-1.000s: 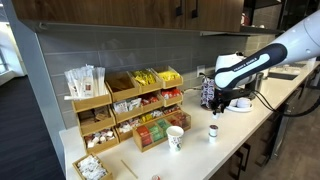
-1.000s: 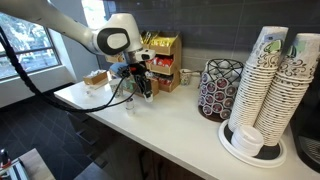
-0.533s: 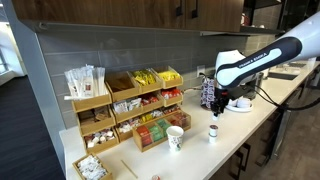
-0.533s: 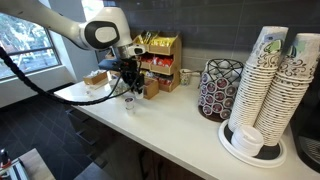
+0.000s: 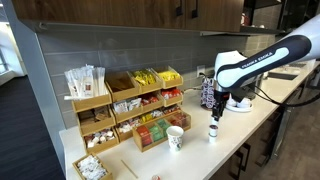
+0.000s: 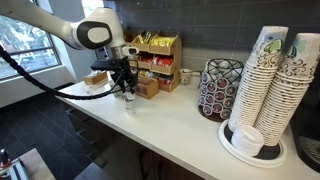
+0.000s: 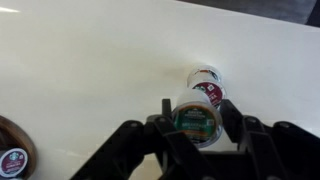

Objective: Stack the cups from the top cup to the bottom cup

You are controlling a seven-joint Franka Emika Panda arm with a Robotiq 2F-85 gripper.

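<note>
My gripper point(image 7: 195, 128) is shut on a small white cup with a green lid point(image 7: 194, 118). A second small white cup with a dark red lid point(image 7: 207, 84) stands on another small white cup on the white counter just beyond it, close to the held cup. In both exterior views the gripper point(image 5: 214, 112) point(image 6: 125, 86) hangs right above the standing cup point(image 5: 213, 132) point(image 6: 128, 99). I cannot tell whether the two cups touch.
A printed paper cup point(image 5: 175, 137) stands near the wooden organiser racks point(image 5: 140, 105). A pod carousel point(image 6: 218, 88) and tall stacks of paper cups point(image 6: 275, 80) stand further along the counter. The counter's front edge point(image 6: 150, 140) is near.
The gripper with the held cup has moved along the counter until it is over the standing cup.
</note>
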